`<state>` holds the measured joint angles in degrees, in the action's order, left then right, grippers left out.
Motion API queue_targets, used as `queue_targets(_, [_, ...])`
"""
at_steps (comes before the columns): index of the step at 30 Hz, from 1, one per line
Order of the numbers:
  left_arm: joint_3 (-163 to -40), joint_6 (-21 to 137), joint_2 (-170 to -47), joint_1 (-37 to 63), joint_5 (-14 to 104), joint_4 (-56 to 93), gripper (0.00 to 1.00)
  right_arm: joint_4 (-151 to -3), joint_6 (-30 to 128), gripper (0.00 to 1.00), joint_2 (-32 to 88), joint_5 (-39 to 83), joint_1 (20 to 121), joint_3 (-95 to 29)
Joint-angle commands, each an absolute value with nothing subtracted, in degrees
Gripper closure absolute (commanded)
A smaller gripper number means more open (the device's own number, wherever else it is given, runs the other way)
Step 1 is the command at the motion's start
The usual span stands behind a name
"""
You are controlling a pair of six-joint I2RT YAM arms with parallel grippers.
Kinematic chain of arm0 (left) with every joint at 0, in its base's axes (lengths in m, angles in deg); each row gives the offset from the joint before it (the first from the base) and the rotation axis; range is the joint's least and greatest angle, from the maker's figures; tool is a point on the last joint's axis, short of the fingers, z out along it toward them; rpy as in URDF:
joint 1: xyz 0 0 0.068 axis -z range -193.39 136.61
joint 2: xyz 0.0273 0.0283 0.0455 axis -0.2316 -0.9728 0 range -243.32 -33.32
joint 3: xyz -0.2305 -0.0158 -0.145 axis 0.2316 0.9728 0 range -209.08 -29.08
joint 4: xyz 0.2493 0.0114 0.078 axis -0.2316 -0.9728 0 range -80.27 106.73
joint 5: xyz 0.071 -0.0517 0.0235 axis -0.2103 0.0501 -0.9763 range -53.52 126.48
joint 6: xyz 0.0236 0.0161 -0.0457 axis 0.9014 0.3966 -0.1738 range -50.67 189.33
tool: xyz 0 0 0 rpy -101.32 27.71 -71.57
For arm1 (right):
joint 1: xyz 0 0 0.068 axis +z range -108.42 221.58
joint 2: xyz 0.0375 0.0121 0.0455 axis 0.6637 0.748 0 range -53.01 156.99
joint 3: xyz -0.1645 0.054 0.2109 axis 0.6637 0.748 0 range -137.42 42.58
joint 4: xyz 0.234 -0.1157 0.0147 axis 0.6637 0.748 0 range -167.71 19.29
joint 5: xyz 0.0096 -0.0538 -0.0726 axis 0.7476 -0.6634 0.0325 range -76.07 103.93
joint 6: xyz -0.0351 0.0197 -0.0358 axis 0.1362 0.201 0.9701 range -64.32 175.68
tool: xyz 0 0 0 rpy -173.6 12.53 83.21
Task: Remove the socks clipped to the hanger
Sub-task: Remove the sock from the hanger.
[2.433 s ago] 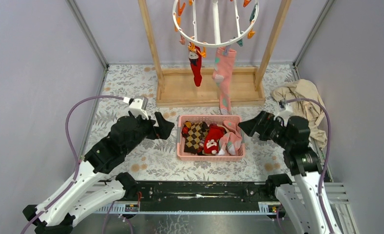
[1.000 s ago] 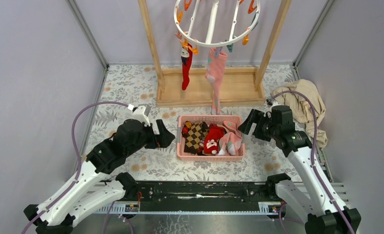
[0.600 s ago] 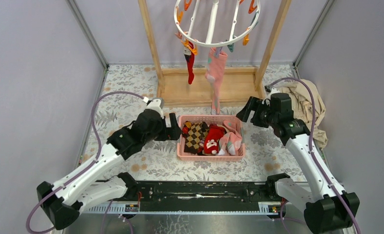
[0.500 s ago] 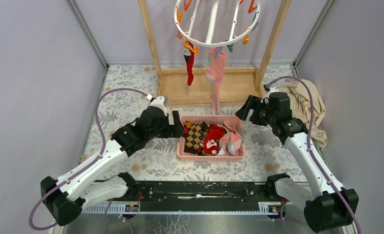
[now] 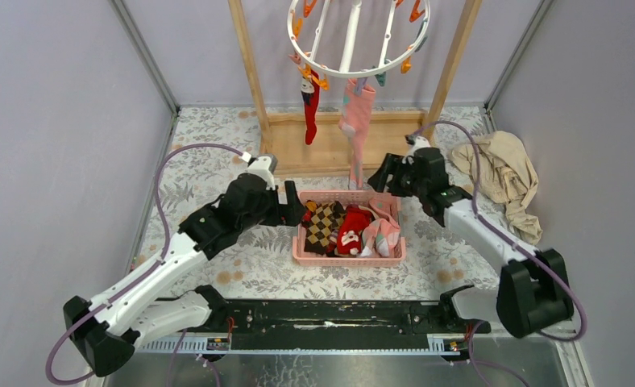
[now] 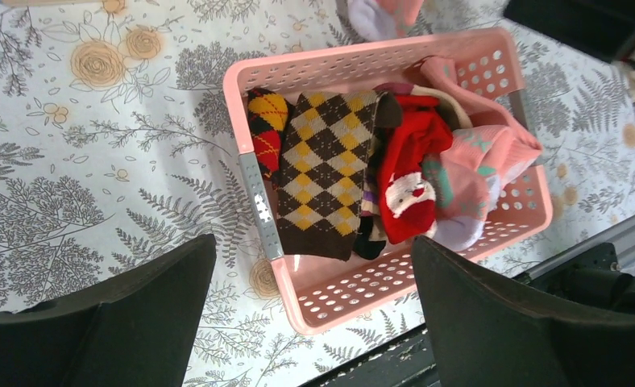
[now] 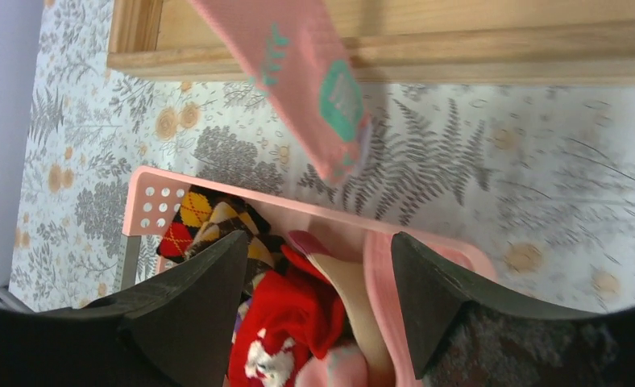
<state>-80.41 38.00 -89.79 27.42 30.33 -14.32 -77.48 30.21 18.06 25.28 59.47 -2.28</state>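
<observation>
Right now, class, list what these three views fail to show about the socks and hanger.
Top external: the hanger is cut off by the upper edge, its hook unseen.
Right wrist: the pink sock runs off the top edge, hiding its clip.
Left wrist: socks piled in the basket overlap; count unclear.

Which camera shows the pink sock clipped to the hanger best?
Top external: the pink sock shows whole, from its clip on the hanger down to the toe. The right wrist view catches only its lower part; the left wrist view only the toe tip at the top edge.
</observation>
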Motion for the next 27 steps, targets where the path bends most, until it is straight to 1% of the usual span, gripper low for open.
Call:
queue_targets(1, [-81.5, 38.5, -87.0, 27.2, 29.6, -15.4, 0.01, -88.3, 32.3, 0.28, 25.2, 23.4, 63.9, -8.4])
queue_targets(5, [-82.6, 37.0, -86.3, 27.2, 29.7, -16.2, 0.01, -91.2, 32.0, 0.29, 30.6, 22.9, 65.3, -11.2])
queue_targets(9, [-82.6, 36.5, -85.1, 27.2, 29.3, -17.0, 0.01, -91.1, 32.4, 0.31, 34.9, 17.8, 66.3, -14.3])
queue_targets(12, [-82.3, 36.5, -84.7, 27.2, 28.0, -17.8, 0.01, -89.8, 32.1, 0.42, 37.5, 14.8, 66.4, -16.9])
queue_targets(15, [-82.5, 36.8, -85.3, 27.2, 28.5, -18.0, 0.01, -90.0, 31.9, 0.58, 39.8, 15.0, 66.4, -19.1])
queue_targets(16, [-82.7, 36.9, -85.7, 27.1, 28.9, -18.1, 0.01, -89.9, 32.0, 0.64, 40.6, 15.7, 66.5, -20.2])
queue_targets(20, [-84.0, 37.0, -86.4, 27.2, 29.4, -18.9, 0.01, -90.0, 31.2, 0.95, 41.5, 18.4, 66.5, -22.9])
queue_targets(21, [-84.3, 37.0, -86.2, 27.2, 29.6, -18.9, 0.01, -90.0, 30.9, 1.00, 41.2, 19.4, 66.4, -23.2])
queue_targets(27, [-85.8, 37.9, -85.0, 27.1, 29.8, -19.8, 0.01, -90.3, 26.0, 1.00, 34.8, 26.4, 66.5, -23.1])
